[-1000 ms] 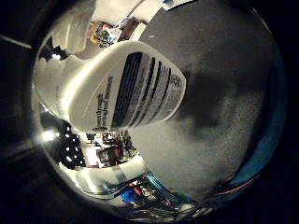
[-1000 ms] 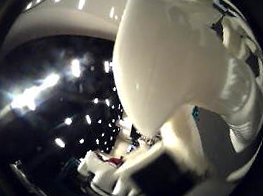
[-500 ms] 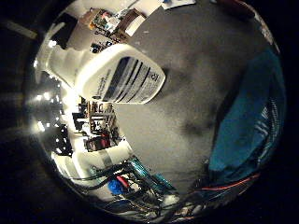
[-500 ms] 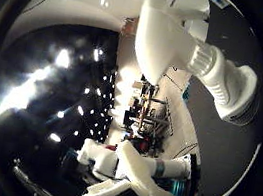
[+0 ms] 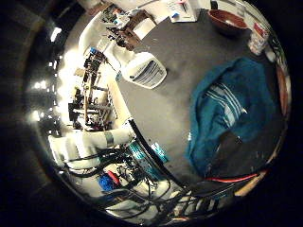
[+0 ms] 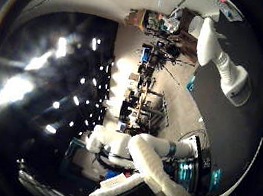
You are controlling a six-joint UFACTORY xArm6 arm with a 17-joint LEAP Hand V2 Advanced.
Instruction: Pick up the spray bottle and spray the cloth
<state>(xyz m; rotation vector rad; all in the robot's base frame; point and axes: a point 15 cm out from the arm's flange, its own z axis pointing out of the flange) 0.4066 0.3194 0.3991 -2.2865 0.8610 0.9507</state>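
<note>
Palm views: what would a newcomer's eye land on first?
The teal cloth with pale stripes, crumpled on the dark grey table. Next the white spray bottle, standing apart from the cloth near the table's edge, with a dark red bowl at the far side.

No legible print on the tabletop

The spray bottle (image 5: 143, 71) standing on the grey table (image 5: 189, 56) carries a label with dark bands of text, too small to read; a white box (image 5: 181, 9) at the table's far edge shows coloured marks, equally unreadable.
</note>
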